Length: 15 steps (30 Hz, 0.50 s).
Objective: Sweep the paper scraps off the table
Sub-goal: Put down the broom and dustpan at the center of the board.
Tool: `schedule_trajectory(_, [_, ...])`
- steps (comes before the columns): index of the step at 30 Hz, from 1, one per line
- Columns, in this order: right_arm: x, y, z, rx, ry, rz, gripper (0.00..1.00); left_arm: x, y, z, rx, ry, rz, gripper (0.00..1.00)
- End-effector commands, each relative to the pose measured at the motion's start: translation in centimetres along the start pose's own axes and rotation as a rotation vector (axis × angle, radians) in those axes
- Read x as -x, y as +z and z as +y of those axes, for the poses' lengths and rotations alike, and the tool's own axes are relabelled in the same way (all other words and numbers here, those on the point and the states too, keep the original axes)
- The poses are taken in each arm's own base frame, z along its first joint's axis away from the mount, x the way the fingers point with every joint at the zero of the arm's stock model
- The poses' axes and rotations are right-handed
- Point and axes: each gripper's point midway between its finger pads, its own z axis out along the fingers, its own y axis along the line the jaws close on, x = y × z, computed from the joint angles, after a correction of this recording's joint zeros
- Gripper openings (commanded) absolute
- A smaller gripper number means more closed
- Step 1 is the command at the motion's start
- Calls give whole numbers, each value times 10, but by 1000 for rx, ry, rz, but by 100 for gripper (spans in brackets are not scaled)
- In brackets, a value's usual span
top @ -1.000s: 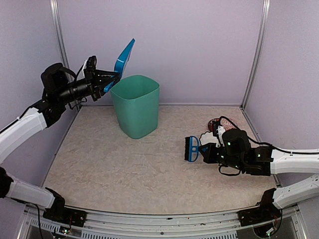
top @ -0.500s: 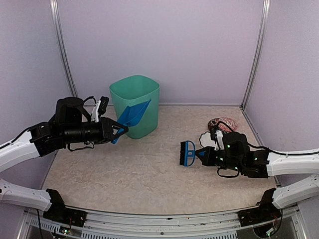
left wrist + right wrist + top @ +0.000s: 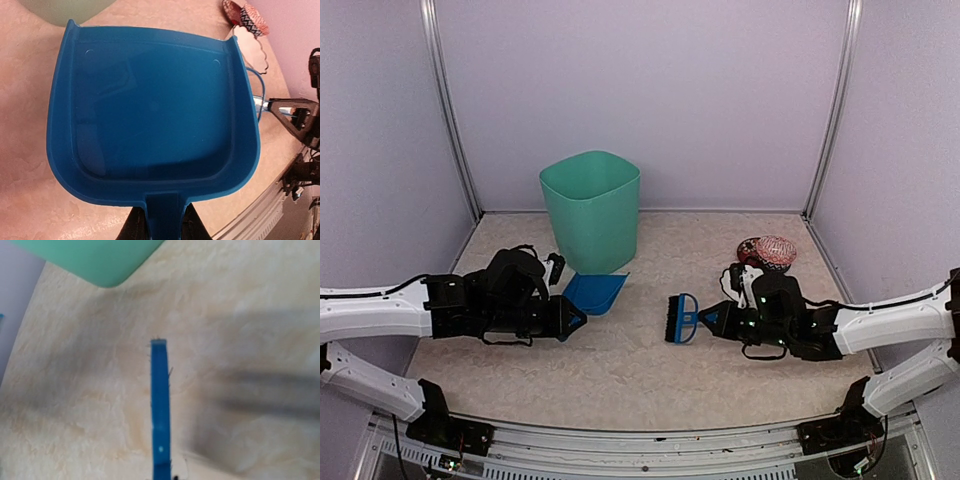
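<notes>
No paper scraps show on the table (image 3: pixel 640 380) in any view. My left gripper (image 3: pixel 568 318) is shut on the handle of the blue dustpan (image 3: pixel 596 293), which lies low over the table just in front of the green bin (image 3: pixel 592 212). In the left wrist view the dustpan (image 3: pixel 150 110) is empty, its handle pinched between my fingers (image 3: pixel 131 231). My right gripper (image 3: pixel 712 320) is shut on the blue brush (image 3: pixel 678 318), bristles facing left, above the table's middle. The right wrist view shows the brush (image 3: pixel 161 405) edge-on; its fingers are hidden.
A red-and-white patterned bowl (image 3: pixel 772 250) sits at the back right, also in the left wrist view (image 3: pixel 247 15), with a white scalloped piece (image 3: pixel 250 50) beside it. The bin's corner shows in the right wrist view (image 3: pixel 95 260). Walls close the back and sides.
My left arm swung the dustpan down from above the bin's rim to the table in front of it. My right arm moved the brush leftward towards the middle.
</notes>
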Motion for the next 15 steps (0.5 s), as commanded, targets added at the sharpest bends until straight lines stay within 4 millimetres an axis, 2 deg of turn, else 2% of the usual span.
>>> schedule_trajectory(1, [-7,11,11,76,58,36,0,-8,18,15,87,14,14,0])
schedule_trajectory(6, [-21,27,14,107,78,99,0,-12,33,20,123,25,31,0])
schedule_trajectory(12, [-35,39,1,78,81,135,1,-11,45,28,157,30,38,0])
schedule_trajectory(15, [-41,42,-6,54,76,150,7,-10,51,34,167,25,46,0])
